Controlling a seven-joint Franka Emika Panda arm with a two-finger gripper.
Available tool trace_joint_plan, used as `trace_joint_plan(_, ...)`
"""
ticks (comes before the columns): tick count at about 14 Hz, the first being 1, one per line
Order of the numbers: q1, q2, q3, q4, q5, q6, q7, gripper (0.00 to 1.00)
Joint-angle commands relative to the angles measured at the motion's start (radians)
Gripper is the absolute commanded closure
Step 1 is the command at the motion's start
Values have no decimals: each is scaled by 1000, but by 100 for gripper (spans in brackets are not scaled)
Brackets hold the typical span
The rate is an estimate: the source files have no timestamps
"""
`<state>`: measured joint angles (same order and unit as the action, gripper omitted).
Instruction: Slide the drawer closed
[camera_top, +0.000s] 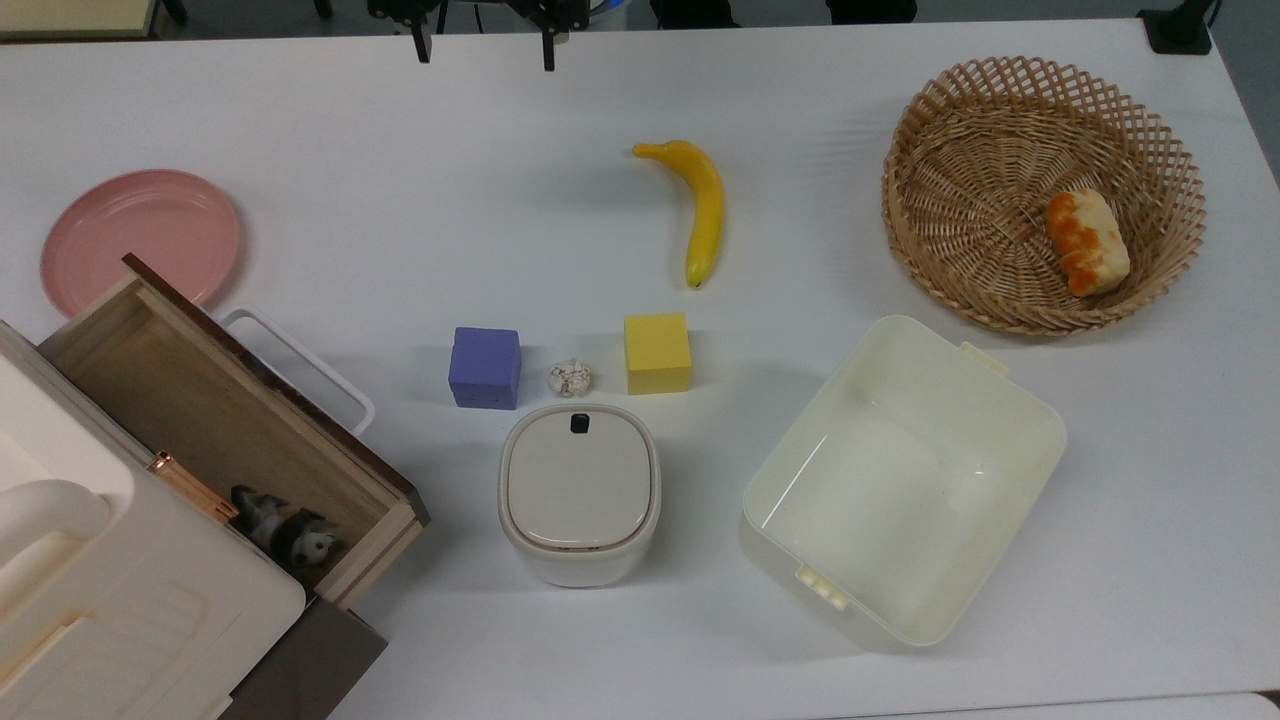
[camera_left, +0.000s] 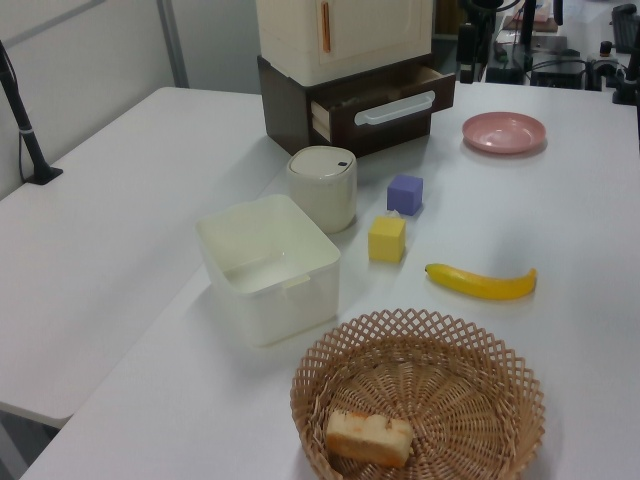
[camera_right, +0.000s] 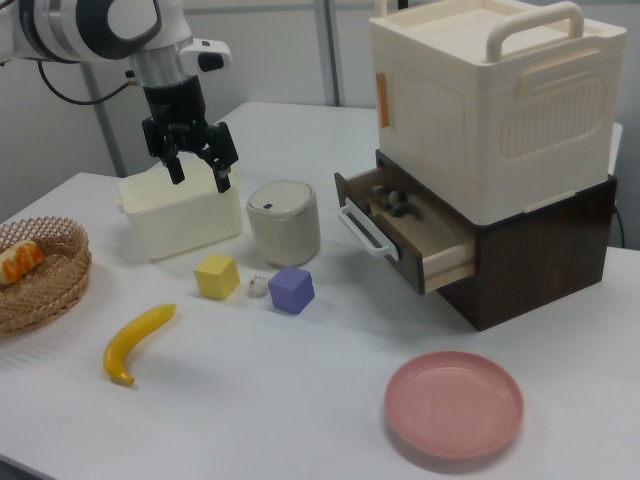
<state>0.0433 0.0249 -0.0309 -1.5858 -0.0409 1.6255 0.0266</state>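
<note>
Your drawer (camera_right: 405, 235) sits pulled out of the dark base under the cream cabinet (camera_right: 495, 100), at the top view's lower left; it is a stiff wooden box that should slide easily, so push flat on its brown front (camera_top: 270, 375) beside the white handle (camera_right: 362, 232) rather than gripping anything. Your claw (camera_right: 192, 165) hangs spread and empty well apart from it, above the table (camera_top: 400, 200) at the right view's upper left.

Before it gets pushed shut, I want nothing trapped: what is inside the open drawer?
In the drawer, a small black-and-white toy figure lies near the cabinet; the remaining visible wooden floor is bare. The cabinet covers the drawer's back part.
</note>
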Motion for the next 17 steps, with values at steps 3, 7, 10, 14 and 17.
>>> trace_joint_plan(3, 1, -16, -4, -6, 24, -18, 1, 0)
trace_joint_plan(7, 1, -16, -4, -6, 24, -16, -1, 3)
trace_joint_plan(10, 3, -14, -4, -6, 24, -12, -5, 42)
trace_joint_plan(14, 1, -13, -4, -6, 24, -12, -7, 74)
trace_joint_plan(17, 3, -11, -4, -8, 26, -12, -8, 98)
